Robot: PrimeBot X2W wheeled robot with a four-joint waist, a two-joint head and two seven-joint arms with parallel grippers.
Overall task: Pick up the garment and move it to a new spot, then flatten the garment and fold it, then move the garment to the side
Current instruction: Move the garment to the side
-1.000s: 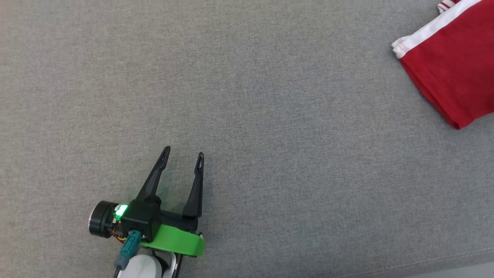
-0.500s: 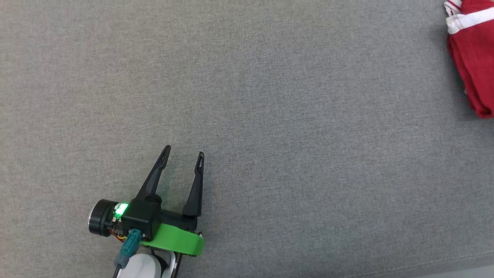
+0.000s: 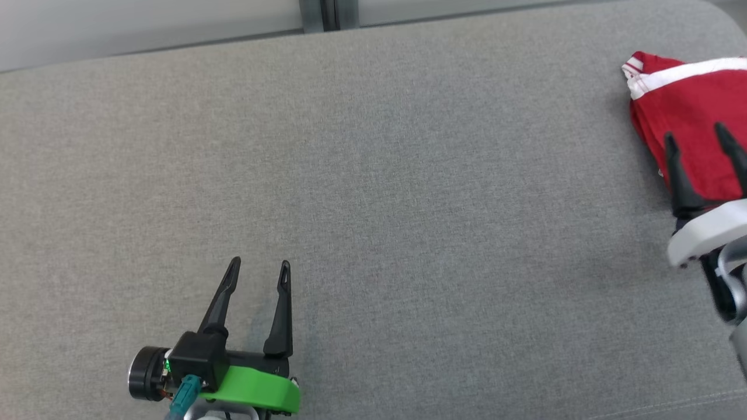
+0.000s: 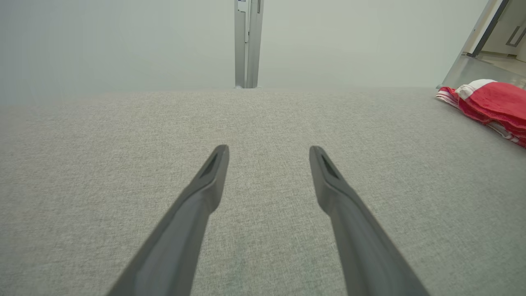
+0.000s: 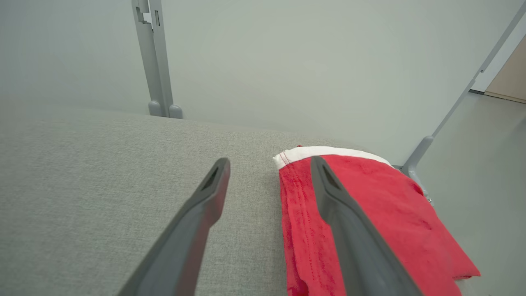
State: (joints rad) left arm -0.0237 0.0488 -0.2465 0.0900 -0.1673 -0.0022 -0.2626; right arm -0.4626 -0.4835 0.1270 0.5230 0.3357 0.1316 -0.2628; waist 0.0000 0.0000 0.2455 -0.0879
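The garment [image 3: 683,111] is red with a white band, folded into a compact pile at the far right of the grey fabric surface [image 3: 408,192]. My right gripper [image 3: 694,132] stands open just above the pile's near end and holds nothing. In the right wrist view the garment [image 5: 382,205] lies under the right finger, while the left finger is over bare fabric beside the gripper's midpoint [image 5: 270,161]. My left gripper [image 3: 259,262] is open and empty at the lower left, far from the cloth. From the left wrist, that gripper [image 4: 269,150] points across the surface, the garment [image 4: 493,102] off to its right.
A grey metal post [image 3: 320,14] rises behind the surface's far edge, against a pale wall. The garment lies near the surface's rounded right end, with floor [image 5: 472,164] beyond it. A seam runs along the front edge [image 3: 671,399].
The head camera has tilted, bringing the far edge into view. The garment has been shifted and turned at the right side. My right gripper has come into view, open, above it.
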